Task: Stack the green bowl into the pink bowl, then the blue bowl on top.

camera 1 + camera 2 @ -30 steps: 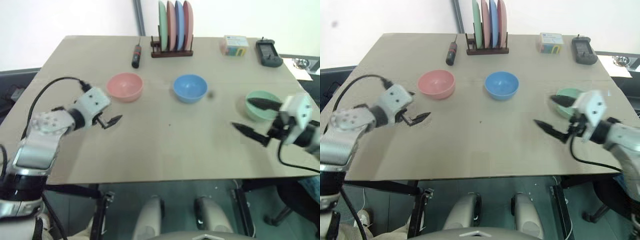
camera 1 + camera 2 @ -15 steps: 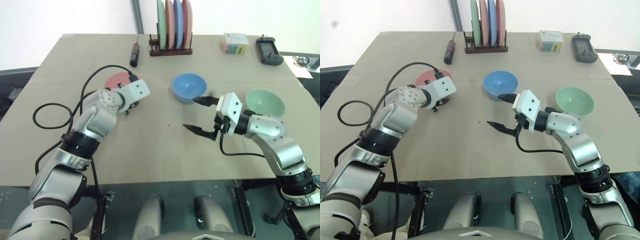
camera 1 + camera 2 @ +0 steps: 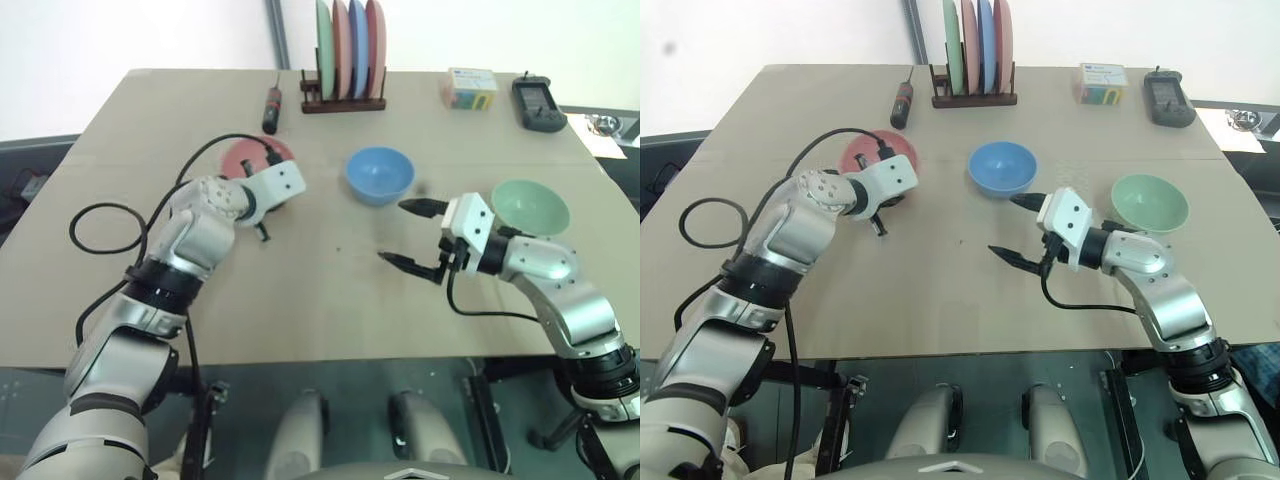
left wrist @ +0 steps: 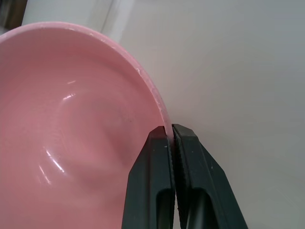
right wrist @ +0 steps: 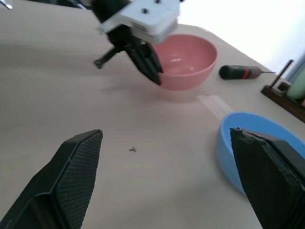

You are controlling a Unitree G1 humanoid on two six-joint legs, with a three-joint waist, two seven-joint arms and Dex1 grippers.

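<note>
Left gripper (image 3: 263,222) sits at the near-right rim of the pink bowl (image 3: 240,160), most of which is hidden behind the white wrist housing in the head views. Right gripper (image 3: 418,236) hovers over bare table (image 3: 330,300), fingers spread wide with nothing between them; the blue bowl (image 3: 380,175) lies just beyond it, to its far left, not touching, and the green bowl (image 3: 530,207) sits to its right, beside the right forearm. Whether the left fingertips actually touch the pink rim cannot be read from the head views.

Left wrist view: two black fingers (image 4: 157,186) are pressed together on the thin rim of the pink bowl (image 4: 71,133), one inside the wall, one outside (the rim disappears into the slit between them). Bowl is cut off by the frame's edge.

Right wrist view: right gripper's own fingers (image 5: 66,186) stand far apart, holding nothing. Between them, across the table, the left gripper (image 5: 145,64) shows with fingers closed against the pink bowl (image 5: 183,62). Blue bowl (image 5: 243,143) is partly covered by one finger. A screwdriver (image 5: 238,72) lies beyond the pink bowl; the plate rack (image 5: 286,93) is cut off at the frame's edge.
</note>
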